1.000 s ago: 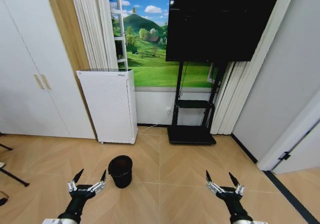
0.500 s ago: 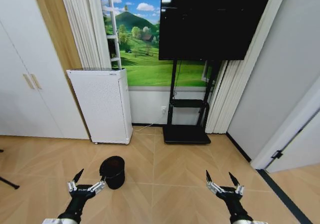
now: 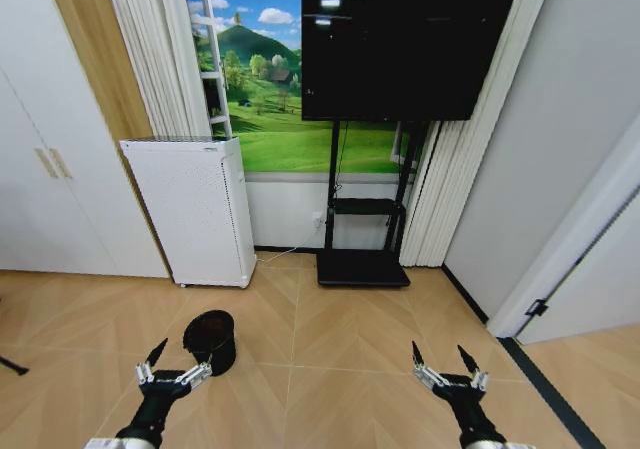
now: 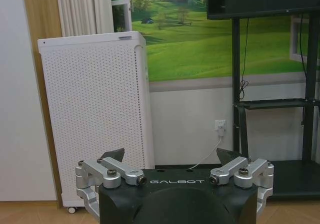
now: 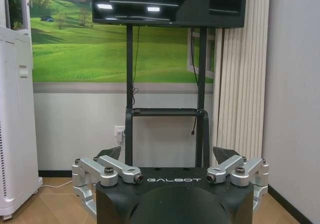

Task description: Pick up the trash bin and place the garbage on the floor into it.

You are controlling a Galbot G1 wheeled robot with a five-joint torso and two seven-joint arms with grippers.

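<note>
Trash bin (image 3: 210, 339) sits on the wood floor, just ahead of the left gripper (image 3: 177, 354) & a bit to its right, well out in front of the white perforated cabinet (image 3: 190, 209). Upright, mouth up, nothing visible inside.

Both claws spread wide, holding nothing. Left gripper low near the bin; right gripper (image 3: 443, 357) low on the other side, well apart from the bin, over bare floor. From the wrist views the left gripper (image 4: 170, 159) faces the cabinet (image 4: 95, 114), the right gripper (image 5: 167, 154) faces the TV stand (image 5: 165, 114).

Handling, my guess: bin looks thin-walled, light, prob. plastic or mesh, 1 claw should lift it. Stiff enough at the rim, walls may flex. Smooth tapered side = slippery for a side squeeze, could slide down out of the fingers. Best hold: pinch the rim, 1 finger inside & 1 outside, on the near edge. Empty & light so it may tip or skid if nudged first.

Can't spot the garbage on the floor from here.
</note>
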